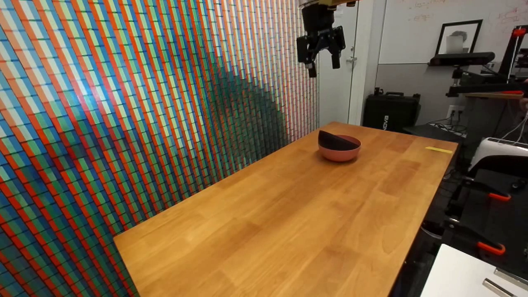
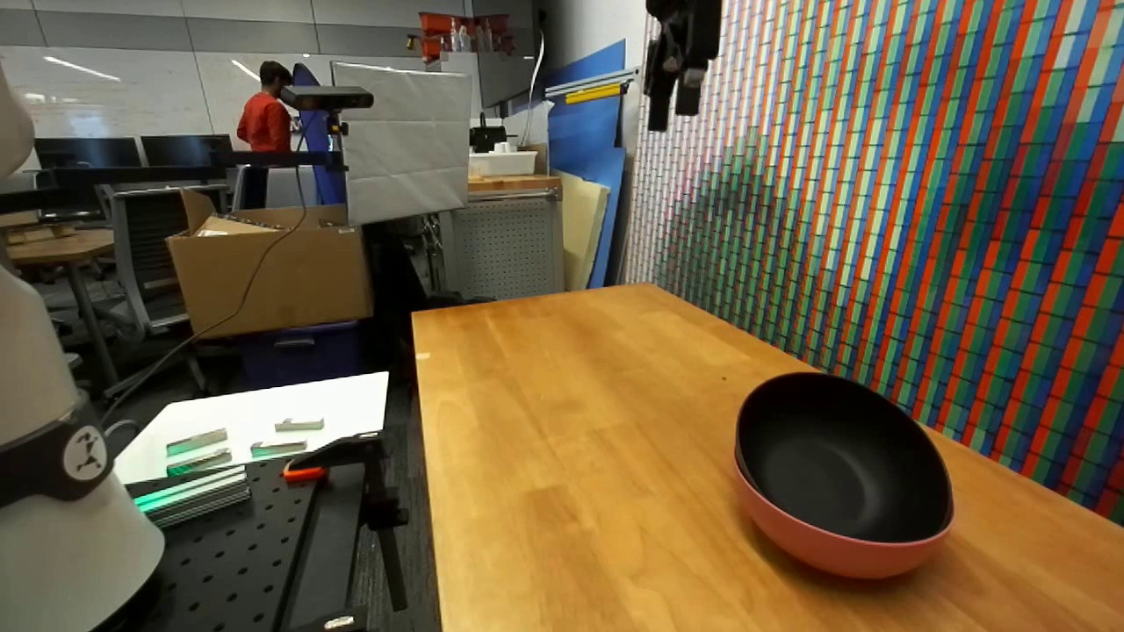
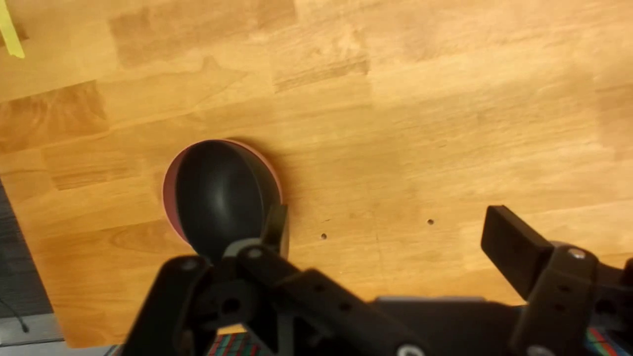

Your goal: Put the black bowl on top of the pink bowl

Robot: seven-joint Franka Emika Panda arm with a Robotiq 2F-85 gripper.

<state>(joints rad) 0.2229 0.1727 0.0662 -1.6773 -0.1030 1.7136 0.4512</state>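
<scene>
Tool hangs high above the tabletop, fingers spread wide, nothing held between them.

Left to right in an exterior view: first a wall panel of narrow red, blue, green and white stripes, running alongside one long edge of the tabletop. Next, black bowl nested in the pink bowl and canted: rim high at the view's left, dipping rightward, a slice of pink interior showing behind the low side. Pink bowl rests on the tabletop. Both bowls lie well below the tool, apart from it, in both exterior views. Wrist view agrees on the nesting: pink crescent left of the black, one finger crossing the bowls' edge in that view. Farther right, black hard case beyond the tabletop's end, lettering turned sideways. Then a strip of yellow tape on the tabletop, near its far corner. Rightmost noted: framed picture in front of a whiteboard, pale patch at its middle.
</scene>
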